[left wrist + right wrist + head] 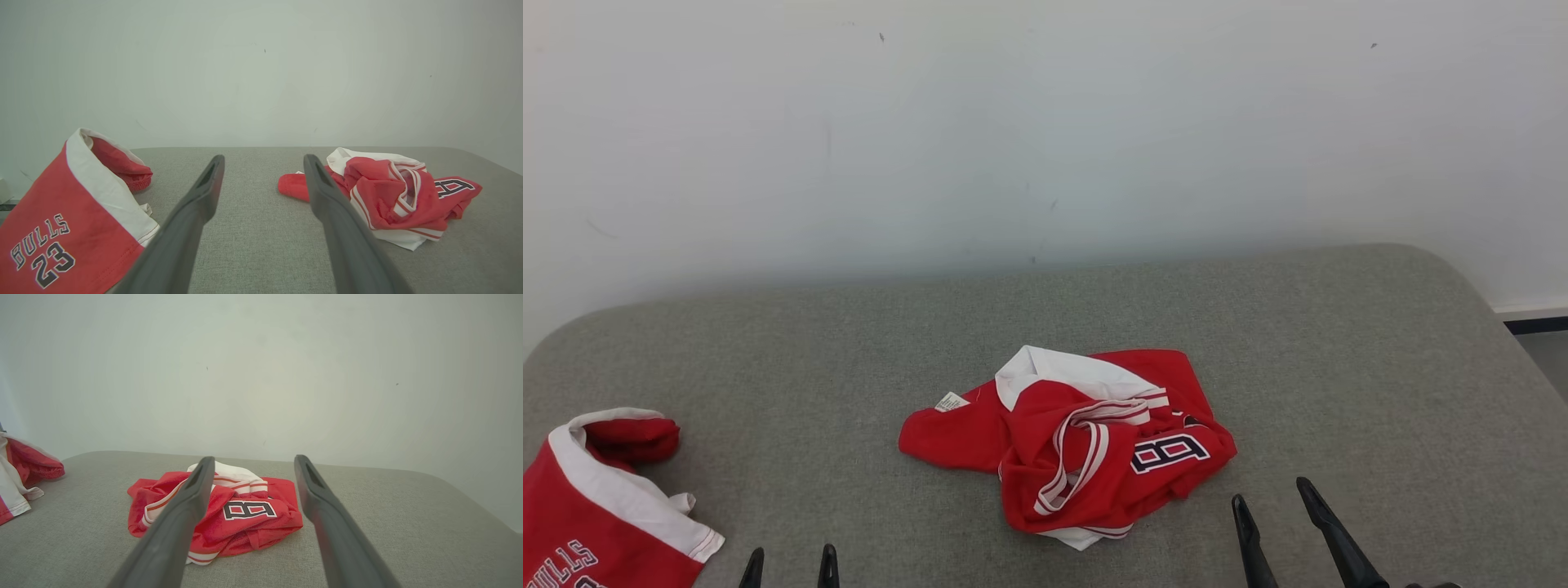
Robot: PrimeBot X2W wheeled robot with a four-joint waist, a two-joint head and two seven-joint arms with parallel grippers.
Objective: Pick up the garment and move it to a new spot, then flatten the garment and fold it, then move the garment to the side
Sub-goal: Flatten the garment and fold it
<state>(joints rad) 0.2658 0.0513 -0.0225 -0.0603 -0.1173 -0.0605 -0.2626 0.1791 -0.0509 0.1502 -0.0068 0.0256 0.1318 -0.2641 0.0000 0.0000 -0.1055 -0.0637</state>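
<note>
Red jersey (pixel 1078 445) lies crumpled just ahead of my right gripper (pixel 1270 490), whose jaws, like my left gripper's (pixel 792 551), stand apart for the pickup.

Grey fabric surface (pixel 1339 367): crumpled red jersey (pixel 1086 445) at centre; second red garment (pixel 596 506) at left edge.

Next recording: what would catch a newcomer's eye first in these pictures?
A crumpled red jersey with white trim lies bunched at the middle of the grey fabric surface. A second red jersey, printed BULLS 23, sits at the surface's left edge. The left hand and right hand are both open at the near edge, holding nothing.
</note>
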